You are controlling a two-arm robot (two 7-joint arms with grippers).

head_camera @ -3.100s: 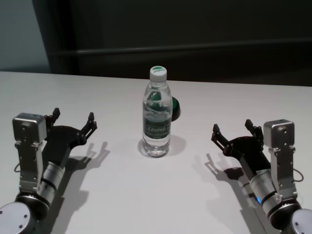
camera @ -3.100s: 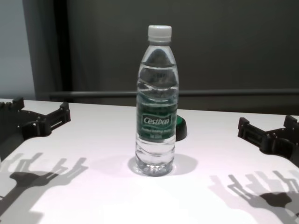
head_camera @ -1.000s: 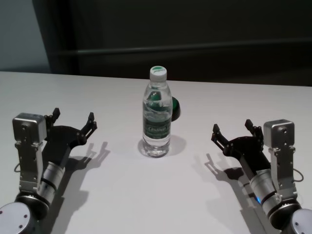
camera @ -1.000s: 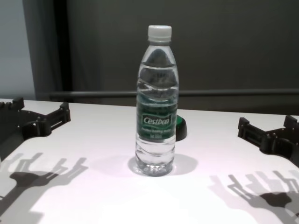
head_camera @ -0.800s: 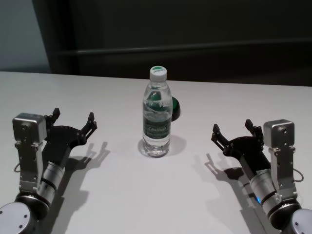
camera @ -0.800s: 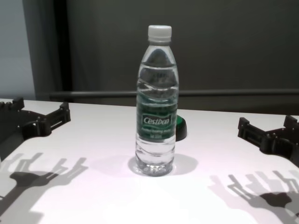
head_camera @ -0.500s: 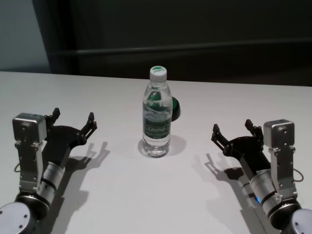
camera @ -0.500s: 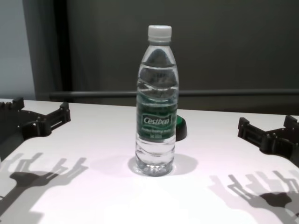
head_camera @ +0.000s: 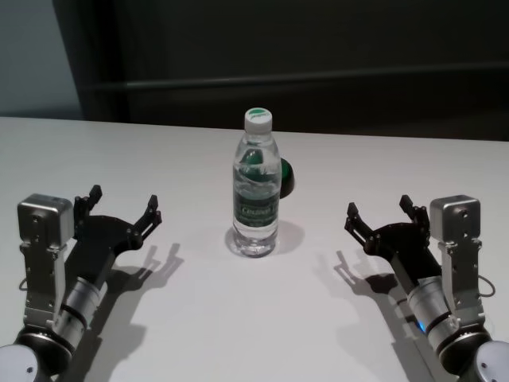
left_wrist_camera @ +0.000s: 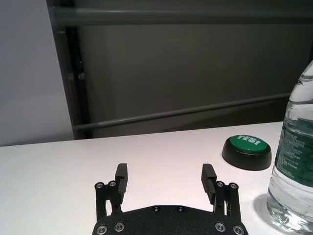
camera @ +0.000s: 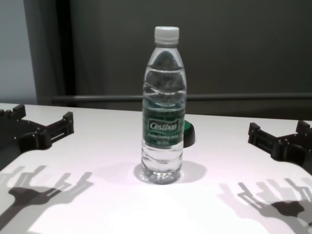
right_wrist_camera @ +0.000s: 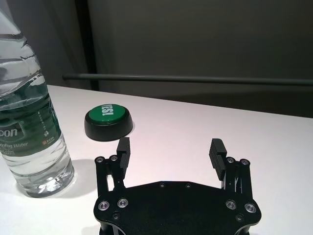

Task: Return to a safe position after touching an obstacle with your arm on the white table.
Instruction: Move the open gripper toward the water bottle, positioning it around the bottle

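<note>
The obstacle, a clear water bottle [head_camera: 256, 191] with a white cap and a green "Cestbon" label, stands upright at the middle of the white table [head_camera: 254, 326]. It also shows in the chest view [camera: 163, 107] and at the edge of both wrist views [left_wrist_camera: 293, 166] [right_wrist_camera: 27, 132]. My left gripper [head_camera: 125, 197] is open and empty, low over the table, well to the bottle's left [camera: 44, 114] [left_wrist_camera: 165, 171]. My right gripper [head_camera: 378, 205] is open and empty, well to the bottle's right [camera: 279, 127] [right_wrist_camera: 170, 144]. Neither arm touches the bottle.
A small dark round button [head_camera: 285, 177] with a green top marked "YES!" sits just behind the bottle to its right [left_wrist_camera: 247, 152] [right_wrist_camera: 108, 122] [camera: 188, 134]. A dark wall with a rail runs behind the table's far edge.
My left gripper has shifted a little lower and slightly to the right in the last half second. The right arm and the bottle have not moved.
</note>
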